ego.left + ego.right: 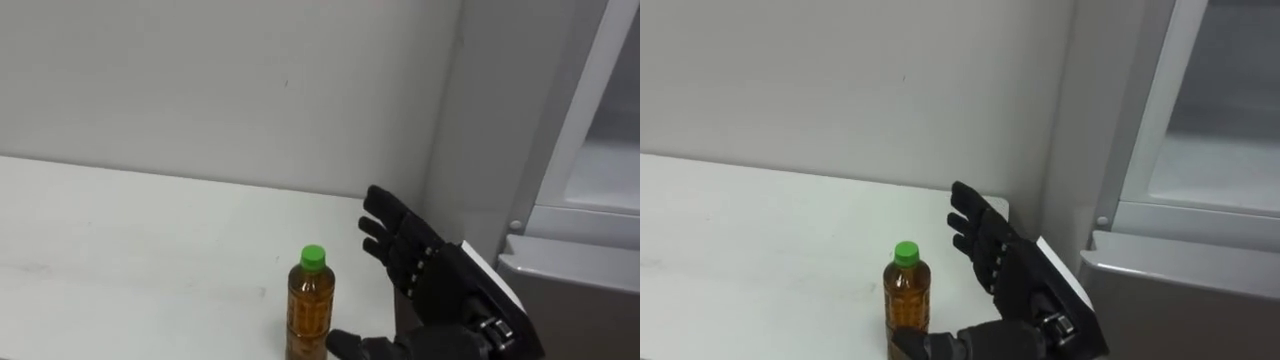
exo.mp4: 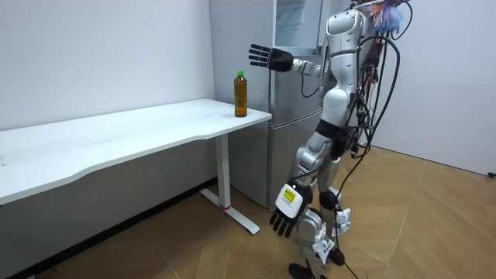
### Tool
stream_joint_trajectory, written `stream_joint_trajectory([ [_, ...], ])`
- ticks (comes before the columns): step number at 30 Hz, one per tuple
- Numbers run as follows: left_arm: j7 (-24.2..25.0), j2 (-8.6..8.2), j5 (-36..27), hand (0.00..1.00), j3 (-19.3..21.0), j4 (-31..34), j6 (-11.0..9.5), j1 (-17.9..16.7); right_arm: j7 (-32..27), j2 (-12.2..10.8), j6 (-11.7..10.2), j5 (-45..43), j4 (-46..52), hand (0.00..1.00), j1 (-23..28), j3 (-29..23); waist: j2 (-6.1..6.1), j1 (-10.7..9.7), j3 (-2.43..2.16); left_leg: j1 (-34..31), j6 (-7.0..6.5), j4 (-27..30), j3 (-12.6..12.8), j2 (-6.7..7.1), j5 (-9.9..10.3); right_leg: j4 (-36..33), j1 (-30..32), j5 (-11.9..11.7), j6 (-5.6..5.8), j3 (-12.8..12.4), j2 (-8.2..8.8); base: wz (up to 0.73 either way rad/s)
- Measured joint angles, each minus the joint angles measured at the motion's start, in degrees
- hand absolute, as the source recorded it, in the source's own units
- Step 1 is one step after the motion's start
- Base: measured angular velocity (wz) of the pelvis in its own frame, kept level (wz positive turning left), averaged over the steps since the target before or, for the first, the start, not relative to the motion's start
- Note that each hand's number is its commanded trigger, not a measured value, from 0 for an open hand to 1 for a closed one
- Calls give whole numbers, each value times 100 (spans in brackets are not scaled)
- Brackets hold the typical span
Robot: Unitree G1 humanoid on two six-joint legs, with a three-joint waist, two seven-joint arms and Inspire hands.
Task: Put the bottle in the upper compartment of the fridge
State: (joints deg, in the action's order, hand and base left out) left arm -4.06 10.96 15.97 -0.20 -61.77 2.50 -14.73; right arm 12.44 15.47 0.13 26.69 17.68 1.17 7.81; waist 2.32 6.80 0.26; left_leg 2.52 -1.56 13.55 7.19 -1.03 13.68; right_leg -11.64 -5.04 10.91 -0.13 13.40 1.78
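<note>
A clear bottle (image 1: 311,310) of amber drink with a green cap stands upright near the right end of the white table (image 1: 120,230). My right hand (image 1: 420,265) is open just right of it above cap height, fingers spread toward the wall and thumb well above the bottle's base, touching nothing. In the room view the bottle (image 2: 241,94) stands at the table's corner and the right hand (image 2: 267,57) reaches out above it. The left hand (image 2: 285,211) hangs open by my thigh. The grey fridge (image 1: 580,200) stands right of the table.
A plain wall runs behind the table. The fridge (image 2: 291,85) stands close against the table's end, its upper part pale and framed in white. I stand on wood flooring in front of the fridge, by the table's corner.
</note>
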Motion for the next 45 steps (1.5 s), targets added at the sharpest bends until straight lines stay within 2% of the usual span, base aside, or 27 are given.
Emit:
stream_joint_trajectory([
  [7,60,-1,-2,0,-14,33,5,-15,-612,1,-5,0,-574,0,-299,0,10,-7,7,-66,0,17,-114,18,-1,6,5,0,1,172,16,8],
  [8,57,-1,-3,0,-14,33,14,1,-749,-12,-5,1,-678,0,-354,0,4,-1,8,-81,0,21,-122,55,-2,5,6,0,1,231,20,11],
  [12,-50,-27,-6,0,-9,24,65,34,-1144,-169,-14,19,-1152,0,-645,23,-13,136,20,-44,1,22,-129,60,-8,8,-27,0,1,246,23,2],
  [14,-61,-31,-7,0,-10,18,111,20,-1365,-214,-14,31,-1392,0,-751,55,-23,145,29,9,-1,13,-217,75,-8,23,-106,1,2,260,28,15],
  [20,-95,-61,-9,0,-12,21,132,-58,-1874,-247,-57,47,-1875,0,-850,245,-49,184,51,64,-10,6,-339,90,-7,104,-247,0,8,273,43,11],
  [23,-97,-83,-7,0,-12,24,132,-24,-2079,-317,-82,46,-1989,0,-854,274,-70,162,62,9,-15,18,-430,99,-13,106,-240,-1,11,393,53,15],
  [27,-97,-122,7,0,-12,33,182,-12,-2327,-369,-195,-24,-2329,0,-938,391,-96,199,50,2,-7,2,-440,98,-38,111,-242,0,12,462,57,2],
  [33,-97,-124,128,0,-15,71,257,12,-2626,-376,-196,-20,-2651,0,-960,499,-131,241,25,-5,-13,2,-443,106,-49,109,-252,0,12,546,72,1],
  [38,-73,-122,252,0,-25,160,295,-21,-2679,-359,-197,-15,-2669,0,-990,496,-126,250,16,-16,-21,-5,-495,164,-70,110,-271,7,25,645,95,8],
  [45,-19,-122,279,0,-62,334,363,-112,-2653,-352,-196,-16,-2864,0,-1064,507,-91,279,6,-40,-42,4,-582,176,-89,110,-288,15,38,722,126,7],
])
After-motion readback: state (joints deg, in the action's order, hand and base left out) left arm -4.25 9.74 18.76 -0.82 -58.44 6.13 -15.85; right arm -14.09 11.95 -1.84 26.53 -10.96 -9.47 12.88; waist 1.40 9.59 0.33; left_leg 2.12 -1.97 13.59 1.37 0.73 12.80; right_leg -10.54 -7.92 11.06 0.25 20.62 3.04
